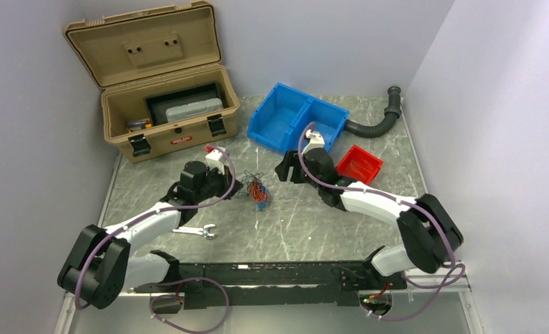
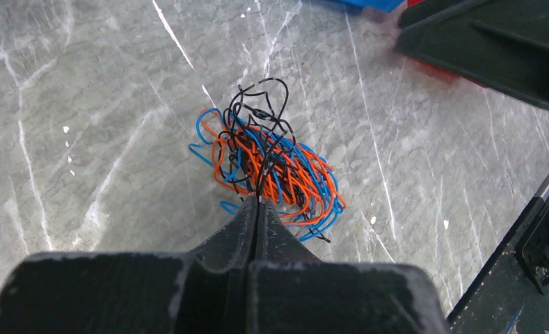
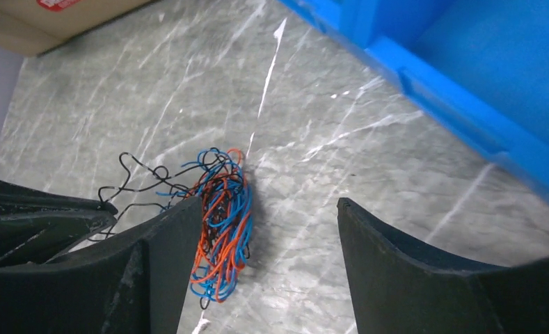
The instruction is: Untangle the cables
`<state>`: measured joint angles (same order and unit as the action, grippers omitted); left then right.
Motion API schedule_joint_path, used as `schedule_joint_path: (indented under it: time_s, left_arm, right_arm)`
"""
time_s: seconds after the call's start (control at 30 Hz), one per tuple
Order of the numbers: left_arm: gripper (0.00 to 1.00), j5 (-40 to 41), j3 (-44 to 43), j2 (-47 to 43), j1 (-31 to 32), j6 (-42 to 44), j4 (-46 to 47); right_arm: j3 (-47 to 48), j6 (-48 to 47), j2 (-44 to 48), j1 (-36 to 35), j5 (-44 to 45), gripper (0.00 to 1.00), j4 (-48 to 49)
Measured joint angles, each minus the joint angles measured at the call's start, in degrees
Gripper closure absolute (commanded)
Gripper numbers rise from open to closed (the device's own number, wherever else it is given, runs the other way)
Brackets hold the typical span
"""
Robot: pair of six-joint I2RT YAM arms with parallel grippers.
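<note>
One strand caught: my left end effector [image 2: 257, 206] clamped on black wire of cables [image 2: 271, 170], middle of bench [image 1: 313, 229]. Right end effector [image 3: 268, 212] spread apart beside bundle; next, I'd clamp there, pull away gently.

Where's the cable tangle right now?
Top view: the cables lie centrally on the table, at the tips of the shut left gripper, the open right gripper on their other side.

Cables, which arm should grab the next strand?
Right, probably. The right gripper is open beside the cables, free to grab; the left gripper is shut on their edge.
</note>
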<state>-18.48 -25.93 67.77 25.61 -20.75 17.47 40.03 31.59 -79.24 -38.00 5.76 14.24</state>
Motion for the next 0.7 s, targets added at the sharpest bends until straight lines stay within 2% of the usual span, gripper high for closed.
schedule_joint_path:
  time_s: [0.2, 0.33, 0.53, 0.67, 0.7]
  left_arm:
    - [1.00, 0.35, -0.02, 1.14, 0.00, 0.02, 0.20]
    - [1.00, 0.83, -0.11, 1.46, 0.00, 0.04, 0.04]
    - [1.00, 1.60, -0.13, 1.46, 0.00, 0.07, 0.00]
    - [1.00, 1.86, -0.15, 1.46, 0.00, 0.07, -0.15]
    - [1.00, 1.86, -0.20, 1.46, 0.00, 0.07, -0.22]
  right_arm:
    - [3.43, 0.35, -8.83, -2.91, -6.03, 0.35, 1.60]
    - [5.53, -1.01, -12.87, -5.05, -9.40, 0.43, 1.66]
    - [6.82, -3.45, -16.04, -6.71, -10.99, 0.56, 1.36]
    - [8.76, -4.85, -18.53, -7.82, -10.99, 0.56, 0.61]
    - [9.25, -5.11, -19.10, -8.17, -11.04, 0.59, 0.46]
